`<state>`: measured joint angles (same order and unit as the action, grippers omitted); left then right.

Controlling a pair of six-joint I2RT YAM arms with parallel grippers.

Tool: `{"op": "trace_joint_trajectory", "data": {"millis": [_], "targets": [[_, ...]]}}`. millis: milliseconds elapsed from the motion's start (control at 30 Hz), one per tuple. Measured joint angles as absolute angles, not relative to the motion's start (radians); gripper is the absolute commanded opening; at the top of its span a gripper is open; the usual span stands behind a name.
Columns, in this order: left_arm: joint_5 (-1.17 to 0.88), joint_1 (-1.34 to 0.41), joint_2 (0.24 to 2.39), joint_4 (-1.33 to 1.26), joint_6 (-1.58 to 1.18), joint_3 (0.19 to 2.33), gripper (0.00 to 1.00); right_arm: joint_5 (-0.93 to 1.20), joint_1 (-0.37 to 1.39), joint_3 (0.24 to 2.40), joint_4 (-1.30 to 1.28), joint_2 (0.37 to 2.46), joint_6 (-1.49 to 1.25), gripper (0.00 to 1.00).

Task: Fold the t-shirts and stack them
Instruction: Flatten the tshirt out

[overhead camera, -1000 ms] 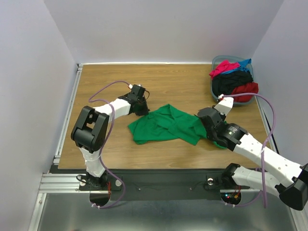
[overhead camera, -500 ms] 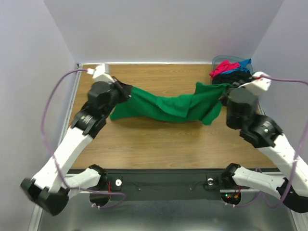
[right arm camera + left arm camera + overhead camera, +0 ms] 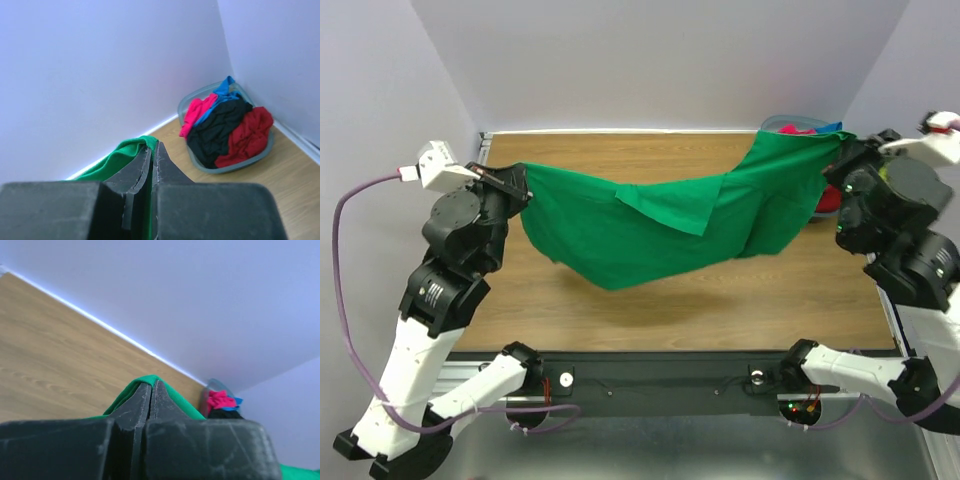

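A bright green t-shirt (image 3: 660,225) hangs stretched in the air between both arms, sagging in the middle above the wooden table (image 3: 650,300). My left gripper (image 3: 523,187) is shut on its left end, where green cloth (image 3: 127,392) wraps over the pressed-together fingertips. My right gripper (image 3: 840,152) is shut on the right end, with green cloth (image 3: 120,157) pinched between its jaws. Pink-red, blue, black and red t-shirts (image 3: 227,127) lie heaped in a grey-blue bin (image 3: 240,165) at the back right corner.
White walls close the table in at the back and on both sides. The bin (image 3: 780,124) is mostly hidden behind the raised green shirt in the top view. A metal rail (image 3: 460,250) runs along the table's left edge.
Both arms have lifted the green shirt off the table and pulled apart, higher and wider, so the cloth went from a crumpled heap to a hanging, spread sheet.
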<state>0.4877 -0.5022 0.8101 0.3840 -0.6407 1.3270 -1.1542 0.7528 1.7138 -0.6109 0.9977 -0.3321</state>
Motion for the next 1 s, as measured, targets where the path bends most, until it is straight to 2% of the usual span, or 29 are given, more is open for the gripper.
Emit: {"op": "trace_joint_trajectory", "data": {"millis": [267,400,567,733,800,900,1000], "targets": [[0.634,-0.502,0.941,0.485,-0.662,1.367,0.00,-1.206,0.753,1.722,-0.618,1.170,-0.252,0.00],[0.612,-0.438,1.019,0.457,-0.659,1.330,0.00,-1.203,0.737,1.710,-0.611,1.269,-0.210,0.00],[0.453,-0.306,1.216,0.322,-0.641,1.222,0.00,-0.981,0.601,1.592,-0.594,1.416,-0.245,0.00],[0.353,-0.282,1.542,0.274,-0.625,1.182,0.00,-0.729,0.490,1.546,-0.585,1.757,-0.286,0.00],[0.335,-0.282,1.600,0.276,-0.624,1.163,0.00,-0.666,0.488,1.514,-0.591,1.826,-0.296,0.00],[0.314,-0.287,1.590,0.284,-0.624,1.118,0.00,-0.578,0.493,1.431,-0.620,1.842,-0.309,0.00],[0.310,-0.303,1.493,0.276,-0.630,1.051,0.00,-0.527,0.498,1.356,-0.617,1.746,-0.311,0.00]]}}
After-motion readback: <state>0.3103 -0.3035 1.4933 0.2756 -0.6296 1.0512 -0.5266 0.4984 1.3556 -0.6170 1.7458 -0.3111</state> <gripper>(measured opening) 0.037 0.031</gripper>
